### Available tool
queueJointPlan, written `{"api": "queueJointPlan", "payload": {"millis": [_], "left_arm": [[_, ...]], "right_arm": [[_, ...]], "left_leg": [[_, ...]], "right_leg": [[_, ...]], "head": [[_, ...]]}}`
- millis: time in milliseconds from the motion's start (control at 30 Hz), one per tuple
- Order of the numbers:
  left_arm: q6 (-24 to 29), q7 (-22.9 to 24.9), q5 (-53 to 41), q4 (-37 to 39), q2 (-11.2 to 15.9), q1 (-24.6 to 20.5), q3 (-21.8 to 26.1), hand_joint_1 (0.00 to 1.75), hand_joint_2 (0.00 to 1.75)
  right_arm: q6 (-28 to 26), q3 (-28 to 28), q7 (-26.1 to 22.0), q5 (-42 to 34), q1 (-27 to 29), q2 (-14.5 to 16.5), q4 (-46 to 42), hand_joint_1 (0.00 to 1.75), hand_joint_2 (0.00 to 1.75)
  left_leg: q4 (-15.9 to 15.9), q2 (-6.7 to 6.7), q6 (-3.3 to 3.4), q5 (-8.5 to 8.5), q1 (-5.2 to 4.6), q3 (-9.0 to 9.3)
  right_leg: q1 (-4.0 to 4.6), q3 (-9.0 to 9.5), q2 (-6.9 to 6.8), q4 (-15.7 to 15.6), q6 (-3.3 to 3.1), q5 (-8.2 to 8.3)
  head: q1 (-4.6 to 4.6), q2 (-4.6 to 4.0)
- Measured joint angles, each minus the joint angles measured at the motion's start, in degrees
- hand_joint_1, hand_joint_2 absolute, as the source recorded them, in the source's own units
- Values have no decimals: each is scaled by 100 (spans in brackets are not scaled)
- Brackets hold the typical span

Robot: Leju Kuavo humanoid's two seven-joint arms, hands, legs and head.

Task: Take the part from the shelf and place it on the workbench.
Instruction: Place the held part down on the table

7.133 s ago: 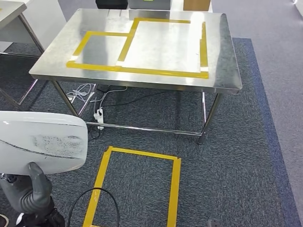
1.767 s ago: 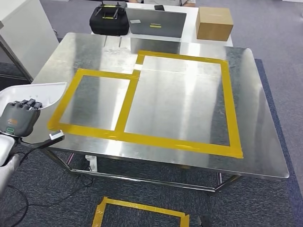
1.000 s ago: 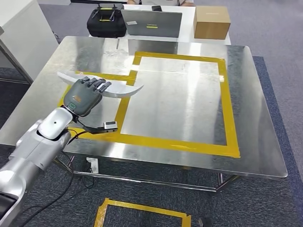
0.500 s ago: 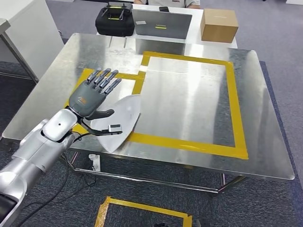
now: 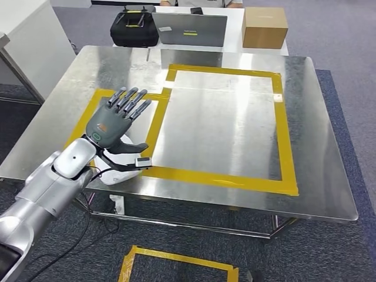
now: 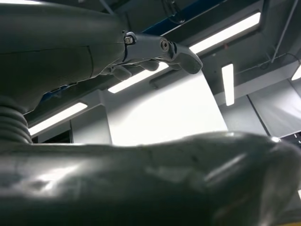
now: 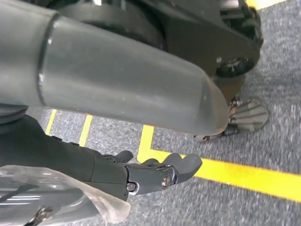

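Note:
The white curved part [image 5: 116, 177] lies on the steel workbench [image 5: 310, 147] near its front left edge, at the front of the smaller yellow-taped square [image 5: 84, 120]. My left hand [image 5: 113, 120] hovers right over it, palm down with its fingers spread, and covers most of it. Whether the thumb touches the part I cannot tell. In the left wrist view the left hand [image 6: 156, 47] shows against ceiling lights with nothing between its fingers. My right hand [image 7: 149, 174] hangs low over the carpet, fingers loosely extended and holding nothing.
A larger yellow-taped rectangle [image 5: 284, 141] marks the bench's middle and right. Behind the bench, a white table carries a black case [image 5: 134, 26], a laptop [image 5: 190, 29] and a cardboard box [image 5: 264, 26]. A white cabinet [image 5: 26, 47] stands at left. A yellow tape frame [image 5: 177, 261] lies on the floor.
My left arm swung the part in from the left over the bench and its fingers spread. Since half a second ago the part has dropped from tilted to lying under the hand.

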Motion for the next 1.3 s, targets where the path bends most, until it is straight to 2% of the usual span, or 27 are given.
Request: {"api": "queueJointPlan", "payload": {"millis": [67,100,233,267,333,400,433,467,500,533,600,633,667,767,800,833,867,933,967,1000,1033,1067,1133,1167,1200,1267,1300], "left_arm": [[48,-2,109,-49,24,19,16,0,0],[68,-4,149,-74,34,28,25,0,0],[105,-10,198,-113,47,50,39,0,0],[175,-26,254,-214,64,153,69,0,0],[376,-100,456,-646,113,539,242,0,0],[529,-336,693,-1250,122,1087,572,0,0],[551,-571,805,-1543,85,1373,797,0,0],[562,-869,940,-1838,30,1694,1064,0,0],[566,-1227,1137,-2142,-51,2022,1375,0,0],[568,-1606,1418,-2441,-151,2347,1708,0,0],[569,-2292,2184,-3007,-369,2940,2359,0,0],[569,-2553,2599,-3266,-468,3223,2649,0,0],[569,-2754,2985,-3503,-564,3505,2899,0,0],[567,-3079,3880,-4061,-795,4343,3465,0,0],[566,-3122,4106,-4182,-856,4598,3609,0,0],[565,-3132,4296,-4268,-909,4833,3730,0,0],[564,-3110,4448,-4326,-959,5057,3832,0,0],[563,-3020,4661,-4380,-1070,5472,4011,0,0],[559,-2972,4741,-4387,-1126,5654,4084,0,0],[552,-2932,4824,-4383,-1178,5803,4140,0,0],[534,-2877,4900,-4364,-1217,5916,4175,0,0],[491,-2804,4977,-4319,-1244,5989,4191,0,0],[363,-2662,5170,-4118,-1274,6049,4213,0,0],[297,-2606,5264,-3980,-1282,6058,4229,0,0],[243,-2533,5329,-3798,-1287,6048,4256,0,0],[160,-2434,5416,-3150,-1281,5909,4356,0,0],[109,-2463,5504,-2616,-1269,5770,4445,0,0]], "right_arm": [[-1,0,0,9,2,2,0,0,0],[0,0,0,13,1,4,0,0,0],[0,0,-1,16,1,7,0,0,0],[-1,0,-3,16,1,7,0,0,0],[-10,-2,-10,24,7,7,0,0,0],[-37,-13,-13,37,14,7,0,0,0],[-56,-21,-10,43,17,7,0,0,0],[-74,-30,-6,51,20,8,0,0,0],[-91,-38,-2,61,25,8,0,0,0],[-106,-45,2,72,30,9,0,0,0],[-127,-61,1,99,29,14,0,0,0],[-133,-70,-4,117,30,20,0,0,0],[-140,-78,-9,137,35,26,0,0,0],[-159,-91,-17,209,58,39,3,0,0],[-165,-97,-17,232,58,43,6,0,0],[-173,-104,-20,250,57,48,9,0,0],[-180,-113,-29,263,55,52,11,0,0],[-196,-131,-54,278,58,54,11,0,0],[-203,-136,-63,282,64,55,11,0,0],[-208,-139,-65,291,68,56,11,0,0],[-209,-141,-61,309,69,56,11,0,0],[-209,-141,-53,331,65,57,11,0,0],[-209,-140,-38,382,55,67,11,0,0],[-209,-140,-38,405,49,72,11,0,0],[-212,-139,-58,447,46,78,11,0,0],[-229,-113,-178,617,47,87,11,0,0],[-258,-79,-264,742,47,98,12,0,0]], "left_leg": [[-762,0,67,346,-13,369],[-1011,-1,93,430,-20,488],[-1162,0,113,438,-35,571],[-1189,1,132,448,-46,577],[-1290,20,226,535,-36,559],[-1356,45,303,636,-17,504],[-1355,56,303,661,-19,472],[-1353,71,298,686,-20,439],[-1350,84,287,711,-18,404],[-1345,91,269,738,-14,368],[-1315,95,215,786,-15,296],[-1299,98,184,811,-21,273],[-1283,100,152,836,-28,258],[-1284,95,44,902,-20,238],[-1240,86,10,809,-11,209],[-1104,78,-19,608,-3,164],[-844,71,-43,306,4,102],[-103,68,-75,-268,7,-8],[195,66,-78,-393,7,-14],[315,65,-68,-380,6,53],[218,63,-46,-274,4,210],[-76,61,-11,-137,-4,458],[-944,59,90,-20,-36,1072],[-1266,59,131,-19,-56,1277],[-1460,59,162,-37,-77,1387],[-1547,61,211,49,-94,1364],[-1580,65,246,115,-90,1327]], "right_leg": [[9,0,5,2,3,0],[13,0,5,2,6,0],[32,-9,5,9,19,1],[33,-20,6,7,52,15],[27,-150,2,272,145,-247],[14,-393,-5,962,220,-755],[10,-481,-6,1305,237,-930],[6,-501,-7,1510,253,-1012],[0,-418,-9,1498,266,-985],[-10,-220,-10,1255,275,-865],[-32,372,0,408,285,-618],[-34,588,20,88,270,-545],[-31,696,41,-101,250,-530],[-17,614,55,-149,131,-487],[-20,581,43,-149,79,-444],[-27,544,29,-156,29,-389],[-28,497,16,-154,-5,-332],[-11,382,1,-142,-37,-222],[1,308,-9,-130,-41,-172],[14,233,-19,-115,-43,-128],[30,159,-30,-99,-42,-87],[44,96,-38,-85,-41,-49],[75,12,-52,-66,-21,27],[81,-6,-57,-67,0,70],[78,-19,-64,-74,30,114],[53,-35,-77,-90,105,180],[43,-62,-71,-62,140,124]], "head": [[2,0],[3,0],[5,0],[6,0],[26,0],[48,0],[50,0],[50,0],[51,0],[52,0],[55,0],[51,0],[50,0],[45,0],[39,0],[28,0],[19,0],[3,0],[4,0],[4,0],[5,0],[5,0],[10,0],[15,0],[10,0],[-3,0],[-12,0]]}}
